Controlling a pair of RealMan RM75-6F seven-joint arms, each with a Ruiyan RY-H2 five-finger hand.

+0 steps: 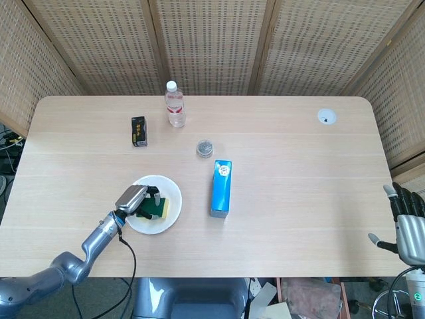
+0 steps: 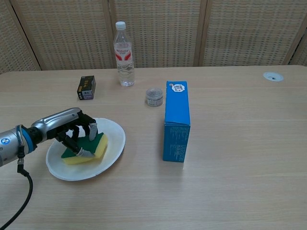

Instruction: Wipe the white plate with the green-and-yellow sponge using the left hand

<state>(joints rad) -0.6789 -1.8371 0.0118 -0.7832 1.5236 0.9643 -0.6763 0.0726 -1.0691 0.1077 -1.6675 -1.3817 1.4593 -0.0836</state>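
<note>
A pale wooden desk (image 2: pixel 230 158) with a smooth, matt grain. On it, a matt white plate (image 2: pixel 114 143) that looks like paper holds a sponge (image 2: pixel 94 150) of porous yellow foam with a rougher green scouring top. The left hand (image 2: pixel 67 127) has a brushed metal back and black fingers. A clear plastic bottle (image 2: pixel 123 49) shines; a blue carton (image 2: pixel 175 125) looks like smooth card.
</note>
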